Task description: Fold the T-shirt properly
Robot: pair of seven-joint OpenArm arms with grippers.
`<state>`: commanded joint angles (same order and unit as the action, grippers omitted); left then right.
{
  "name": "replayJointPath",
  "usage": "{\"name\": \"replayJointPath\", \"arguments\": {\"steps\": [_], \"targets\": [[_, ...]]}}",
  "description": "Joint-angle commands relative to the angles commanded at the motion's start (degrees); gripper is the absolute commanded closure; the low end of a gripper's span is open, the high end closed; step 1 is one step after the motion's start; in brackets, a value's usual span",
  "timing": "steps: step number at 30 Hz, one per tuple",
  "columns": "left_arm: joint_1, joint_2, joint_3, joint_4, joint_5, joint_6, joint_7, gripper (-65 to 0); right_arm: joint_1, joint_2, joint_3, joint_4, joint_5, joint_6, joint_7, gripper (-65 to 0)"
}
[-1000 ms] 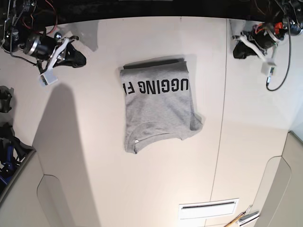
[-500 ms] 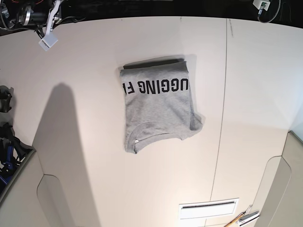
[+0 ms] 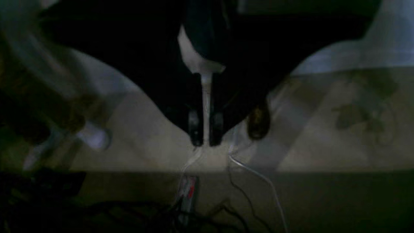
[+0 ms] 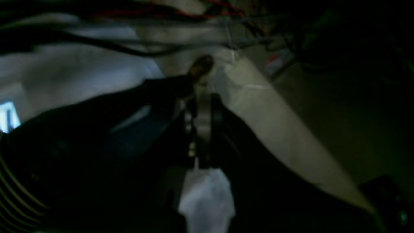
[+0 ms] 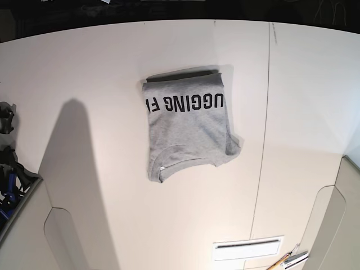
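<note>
The T-shirt point(image 5: 188, 129) lies folded into a rough rectangle in the middle of the white table point(image 5: 101, 73). It is heather grey, with black block lettering upside down across its far part. A sleeve corner point(image 5: 234, 145) sticks out at its right edge. Neither arm shows in the base view. In the dark, blurred left wrist view my left gripper point(image 3: 206, 140) has its fingers nearly together and holds nothing. In the right wrist view my right gripper point(image 4: 202, 103) also looks shut and empty. The shirt is out of both wrist views.
A seam point(image 5: 264, 140) runs down the table to the right of the shirt. A slotted vent point(image 5: 247, 247) and small tools point(image 5: 289, 260) lie near the front right. Dark gear point(image 5: 8, 169) sits at the left edge. Cables point(image 3: 252, 174) lie below the left gripper.
Both arms have pulled back past the far edge and left the base view. The T-shirt has not moved.
</note>
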<state>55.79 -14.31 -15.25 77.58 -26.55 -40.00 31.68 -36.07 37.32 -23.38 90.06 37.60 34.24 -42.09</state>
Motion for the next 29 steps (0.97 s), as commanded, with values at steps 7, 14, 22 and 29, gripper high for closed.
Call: {"name": "replayJointPath", "arguments": {"steps": [7,14,22,29], "targets": [[-13.2,0.0,8.0,-17.8,2.1,6.0,-2.0,-4.3,9.3,-0.2,-8.7,-20.1,-3.3,-3.3,0.1,0.0],[-23.8,-0.2,15.0,-30.0,2.2,13.9,-1.9,-4.3,15.2,-4.0,-8.6,-33.1,-9.7,-3.98,0.3,0.0],[-30.8,0.0,20.6,-33.6,2.2,19.5,-2.0,-4.3,21.8,-7.9,-8.6,-42.1,-19.3,-7.17,2.0,0.0],[-32.7,0.0,20.6,-33.6,2.5,19.8,-1.9,-4.3,23.9,-7.9,-8.6,-43.6,-22.2,-10.47,2.7,0.0]]}}
